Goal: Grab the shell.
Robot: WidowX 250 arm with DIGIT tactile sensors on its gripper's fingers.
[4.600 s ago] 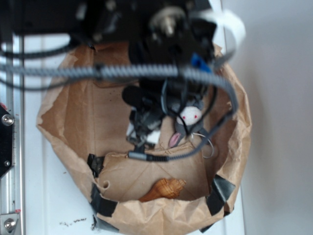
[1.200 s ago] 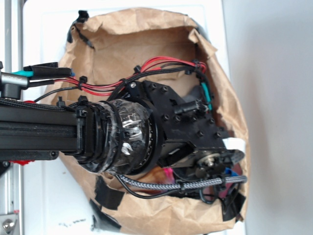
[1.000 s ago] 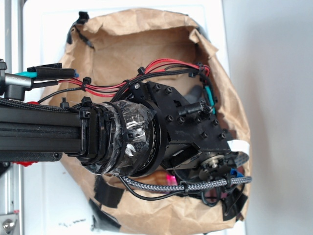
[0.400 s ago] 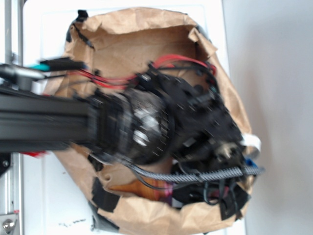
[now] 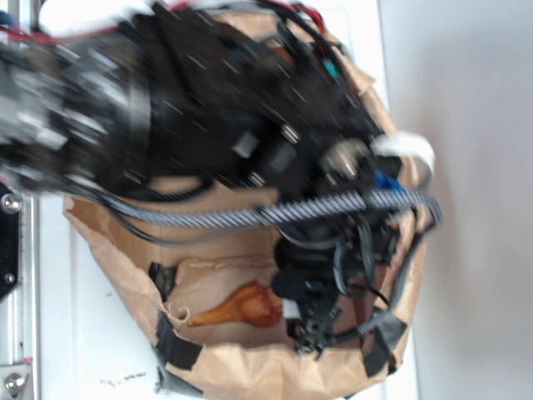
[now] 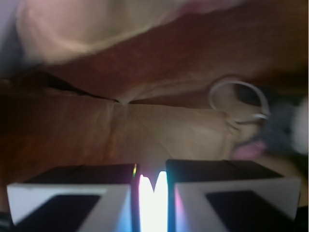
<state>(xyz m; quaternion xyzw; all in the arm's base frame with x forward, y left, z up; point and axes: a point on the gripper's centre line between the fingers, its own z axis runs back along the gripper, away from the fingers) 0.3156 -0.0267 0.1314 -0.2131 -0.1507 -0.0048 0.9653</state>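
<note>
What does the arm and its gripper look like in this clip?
The arm is black and motion-blurred, with a grey-and-black braided cable draped across it, a small blue part and a white tab near the wrist. In the wrist view, the gripper has black fingers with white edges.

Black blurred arm [image 5: 208, 92] with braided grey cable [image 5: 275, 212], red wires.

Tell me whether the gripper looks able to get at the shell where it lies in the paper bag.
Probably yes. The shell lies exposed on the bag floor with nothing over it, and the gripper is low inside the bag just beside it. Its fingers look nearly shut, so it would likely need to open first.
</note>
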